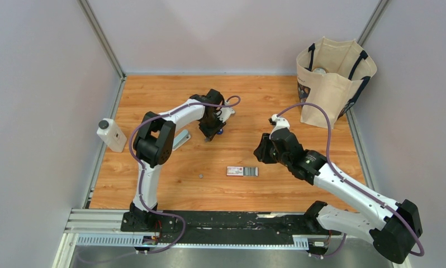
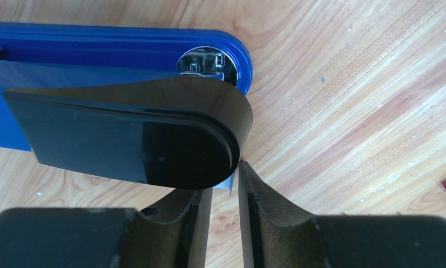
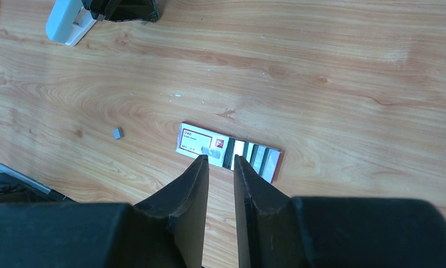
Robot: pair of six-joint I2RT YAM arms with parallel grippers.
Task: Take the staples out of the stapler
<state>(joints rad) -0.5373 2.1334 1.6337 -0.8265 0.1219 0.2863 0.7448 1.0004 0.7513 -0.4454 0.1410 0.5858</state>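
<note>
While the left gripper [image 2: 225,187] sits at the rounded black nose of the stapler [image 2: 126,128], which lies toward the back of the table [image 1: 170,187] and is mostly hidden from above by that arm, its fingers stand nearly together; whether they pinch anything I cannot tell. The right gripper [image 3: 221,162], narrowly parted and empty, hovers near one red-and-white box [image 3: 207,145]. Nearby lie one grey bit [image 3: 118,133], one pale block [image 1: 180,139], one white container [image 1: 112,135] and one tote bag [image 1: 327,89].
</note>
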